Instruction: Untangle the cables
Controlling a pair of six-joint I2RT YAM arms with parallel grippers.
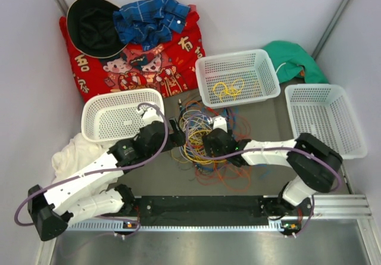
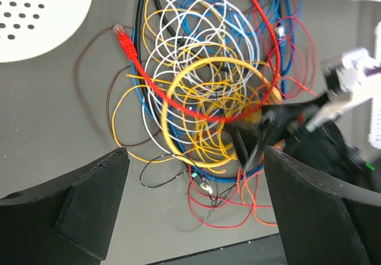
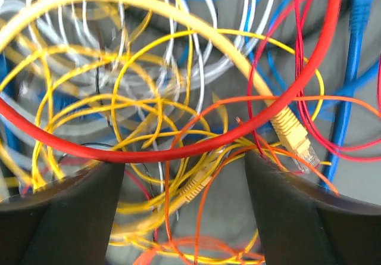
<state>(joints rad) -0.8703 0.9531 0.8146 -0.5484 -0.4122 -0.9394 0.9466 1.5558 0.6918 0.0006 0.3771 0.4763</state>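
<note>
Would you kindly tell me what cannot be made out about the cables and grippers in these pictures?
- Top view: the right arm covers the middle of the cables.
- Right wrist view: blur smears the yellow loops above the right gripper.
- Left wrist view: the right gripper is blurred, so any wire contact is unclear.

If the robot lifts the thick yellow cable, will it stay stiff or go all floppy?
Probably floppy: the yellow cable lies in a loose loop, so it would likely sag. It may drag others along, since the red cable crosses it and thin wires thread through. Its plug might snag.
</note>
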